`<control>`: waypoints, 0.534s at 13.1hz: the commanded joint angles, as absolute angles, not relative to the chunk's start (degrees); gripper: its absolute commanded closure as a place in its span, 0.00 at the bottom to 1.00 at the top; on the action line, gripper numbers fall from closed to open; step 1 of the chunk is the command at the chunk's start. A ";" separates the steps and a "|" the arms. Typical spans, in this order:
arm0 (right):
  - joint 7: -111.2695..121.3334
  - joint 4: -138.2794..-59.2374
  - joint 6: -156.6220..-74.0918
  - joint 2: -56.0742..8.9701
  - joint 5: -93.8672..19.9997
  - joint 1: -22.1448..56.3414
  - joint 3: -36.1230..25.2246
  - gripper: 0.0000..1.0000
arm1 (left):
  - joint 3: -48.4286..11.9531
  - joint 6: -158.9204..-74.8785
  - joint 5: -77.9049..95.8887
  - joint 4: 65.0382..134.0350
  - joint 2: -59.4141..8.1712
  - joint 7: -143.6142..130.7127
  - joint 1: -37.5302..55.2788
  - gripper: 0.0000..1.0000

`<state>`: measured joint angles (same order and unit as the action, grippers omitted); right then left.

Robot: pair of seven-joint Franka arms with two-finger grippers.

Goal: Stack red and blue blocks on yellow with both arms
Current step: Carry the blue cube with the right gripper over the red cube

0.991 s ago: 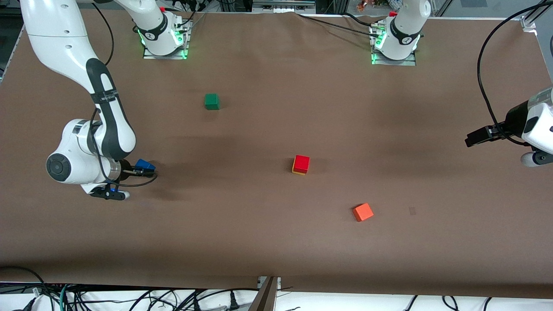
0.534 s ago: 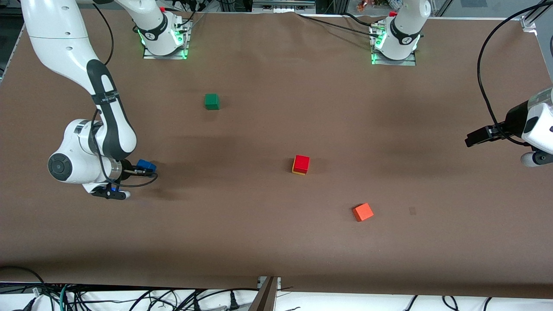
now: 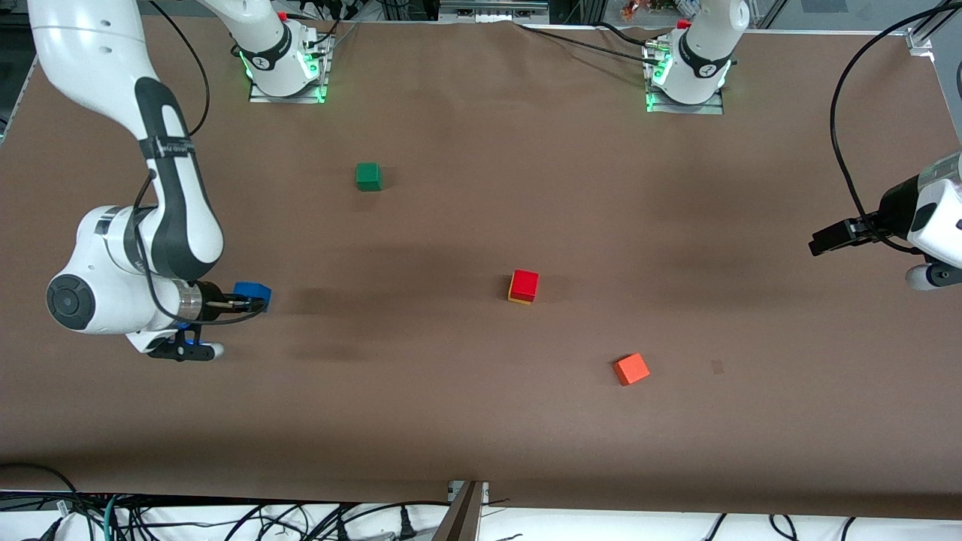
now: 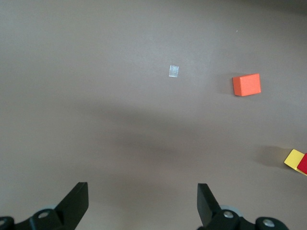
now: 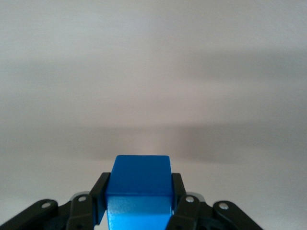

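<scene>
My right gripper (image 3: 254, 302) is shut on the blue block (image 3: 252, 291) and holds it above the table at the right arm's end. In the right wrist view the blue block (image 5: 139, 184) sits between the two fingers of that gripper (image 5: 139, 194). The red block (image 3: 525, 282) rests on the yellow cube (image 3: 516, 299) near the table's middle. The left wrist view shows a corner of the yellow cube (image 4: 293, 158) and of the red block (image 4: 304, 166) at its edge. My left gripper (image 3: 821, 244) is open and empty at the left arm's end of the table, as its own view (image 4: 142, 194) shows, and waits.
An orange-red cube (image 3: 631, 369) lies nearer the front camera than the stack, and also shows in the left wrist view (image 4: 246, 85). A green cube (image 3: 368, 176) lies toward the robots' bases. A small tape patch (image 3: 718, 367) is beside the orange-red cube.
My right arm has swung up and toward its end of the table with the blue block held. The left arm and the other cubes have not moved.
</scene>
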<state>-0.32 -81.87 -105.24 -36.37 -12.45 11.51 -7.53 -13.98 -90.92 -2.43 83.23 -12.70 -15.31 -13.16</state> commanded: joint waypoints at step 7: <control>-34.41 -64.89 -101.24 -41.03 -14.67 29.00 -5.46 0.81 | -14.06 -91.23 -1.14 83.14 -12.66 -13.97 -13.36 0.00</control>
